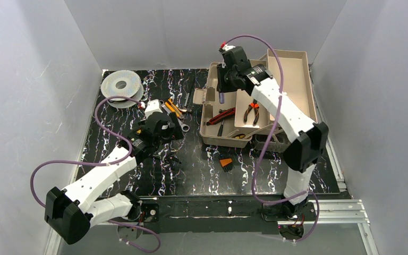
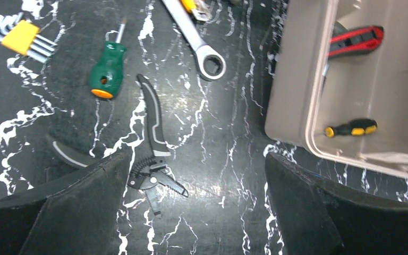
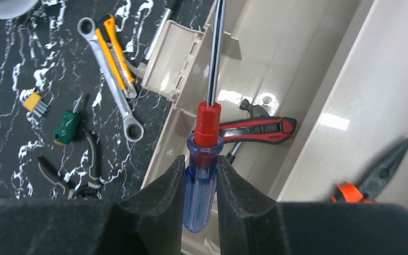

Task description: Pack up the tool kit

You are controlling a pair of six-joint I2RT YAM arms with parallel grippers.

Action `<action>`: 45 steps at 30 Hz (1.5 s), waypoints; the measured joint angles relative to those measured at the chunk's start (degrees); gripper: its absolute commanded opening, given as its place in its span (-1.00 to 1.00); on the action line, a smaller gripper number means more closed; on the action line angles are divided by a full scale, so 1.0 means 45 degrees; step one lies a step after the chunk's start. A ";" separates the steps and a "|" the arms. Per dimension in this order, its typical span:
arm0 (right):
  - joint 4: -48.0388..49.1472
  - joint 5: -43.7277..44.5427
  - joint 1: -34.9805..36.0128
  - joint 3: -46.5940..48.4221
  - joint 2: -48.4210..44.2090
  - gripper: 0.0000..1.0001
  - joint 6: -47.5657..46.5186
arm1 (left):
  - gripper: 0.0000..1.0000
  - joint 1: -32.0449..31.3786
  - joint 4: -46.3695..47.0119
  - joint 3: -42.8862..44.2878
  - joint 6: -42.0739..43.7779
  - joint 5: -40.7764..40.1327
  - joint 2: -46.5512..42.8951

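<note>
The tool kit (image 1: 218, 139) is a beige toolbox standing open at the back right, and its wall also shows in the left wrist view (image 2: 292, 79) and the right wrist view (image 3: 297, 79). My right gripper (image 1: 227, 79) (image 3: 201, 164) is shut on the blue handle of a screwdriver (image 3: 204, 149) and holds it over the box's left compartment, shaft pointing away. A red utility knife (image 3: 257, 129) lies below it in the box. My left gripper (image 1: 174, 132) (image 2: 196, 159) is open and empty, well above the mat near black wire strippers (image 2: 154, 133).
Loose on the mat are a green stubby screwdriver (image 2: 108, 71), a wrench (image 2: 199, 42), yellow hex keys (image 2: 21, 37), a yellow knife (image 3: 114, 45) and an orange-black piece (image 1: 226, 163). A grey wire spool (image 1: 121, 85) sits far left. Orange pliers (image 1: 252, 110) lie in a tray.
</note>
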 measured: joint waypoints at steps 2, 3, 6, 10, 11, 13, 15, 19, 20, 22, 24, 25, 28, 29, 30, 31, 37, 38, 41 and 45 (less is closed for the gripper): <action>-0.0013 -0.0247 -0.0312 0.0338 0.0756 -0.96 0.0408 | 0.99 0.0259 -0.0117 0.0000 -0.0253 -0.0216 0.0104; -0.0018 -0.0375 -0.0470 0.0526 0.1123 -0.85 0.0600 | 0.99 0.0485 -0.0160 0.0000 -0.0395 -0.0248 0.0220; 0.0013 -0.0693 -0.0862 0.0826 0.1961 -0.21 0.0998 | 0.99 0.1379 -0.0188 0.0000 -0.0751 -0.0086 0.0701; 0.0009 -0.1188 -0.1207 0.0844 0.2437 0.24 0.1285 | 0.99 0.2743 0.0049 0.0000 -0.1086 0.0604 0.1609; 0.0030 -0.1345 -0.1232 0.0844 0.2441 0.26 0.1297 | 0.99 0.3014 0.0147 0.0002 -0.1108 0.0737 0.1865; 0.0232 -0.1773 -0.1235 0.0816 0.2355 0.27 0.1265 | 0.99 0.3408 0.0261 0.0065 -0.1005 0.0975 0.2481; 0.0578 -0.2156 -0.1228 0.0589 0.2132 0.26 0.1256 | 0.99 0.3565 0.0198 0.0312 -0.0768 0.1092 0.3118; 0.1253 -0.2996 -0.1149 -0.0673 0.0970 0.20 0.1244 | 0.98 0.3724 0.0267 0.1024 0.0174 0.1179 0.4329; 0.1488 -0.3215 -0.1109 -0.1167 0.0528 0.18 0.1247 | 0.93 0.3743 0.0276 0.1135 0.0368 0.1162 0.4542; 0.1902 -0.3596 -0.1011 -0.2218 -0.0497 0.17 0.1259 | 0.88 0.3783 0.0244 0.1461 0.0772 0.1099 0.5134; 0.2226 -0.3873 -0.0866 -0.3097 -0.1482 0.16 0.1268 | 0.86 0.3821 0.0148 0.1900 0.1070 0.1039 0.5891; 0.2395 -0.4021 -0.0757 -0.3531 -0.2001 0.16 0.1272 | 0.86 0.3829 0.0094 0.2208 0.1238 0.1003 0.6339; 0.2874 -0.4388 -0.0488 -0.4481 -0.3189 0.14 0.1264 | 0.78 0.3863 0.0042 0.2651 0.1534 0.0974 0.7397; 0.3051 -0.4517 -0.0400 -0.4861 -0.3605 0.14 0.1258 | 0.74 0.3886 0.0025 0.2694 0.1638 0.0978 0.7615; 0.3220 -0.4637 -0.0340 -0.5244 -0.4002 0.14 0.1261 | 0.70 0.3907 0.0002 0.2704 0.1719 0.0983 0.7756; 0.3365 -0.4730 -0.0314 -0.5639 -0.4387 0.14 0.1258 | 0.68 0.3954 -0.0070 0.2713 0.1801 0.0996 0.7881; 0.4034 -0.4775 -0.0335 -0.8008 -0.6661 0.12 0.1241 | 0.34 0.4359 -0.0185 0.2857 0.1960 0.1173 0.8508; 0.4102 -0.4764 -0.0339 -0.8295 -0.6969 0.11 0.1224 | 0.27 0.4420 -0.0181 0.2880 0.1934 0.1240 0.8635; 0.4349 -0.4724 -0.0340 -0.8979 -0.7742 0.09 0.1163 | 0.15 0.4595 -0.0131 0.3062 0.1907 0.1543 0.8903; 0.4550 -0.4585 -0.0337 -0.9623 -0.8536 0.07 0.1115 | -0.04 0.4866 -0.0049 0.3051 0.1755 0.1961 0.9023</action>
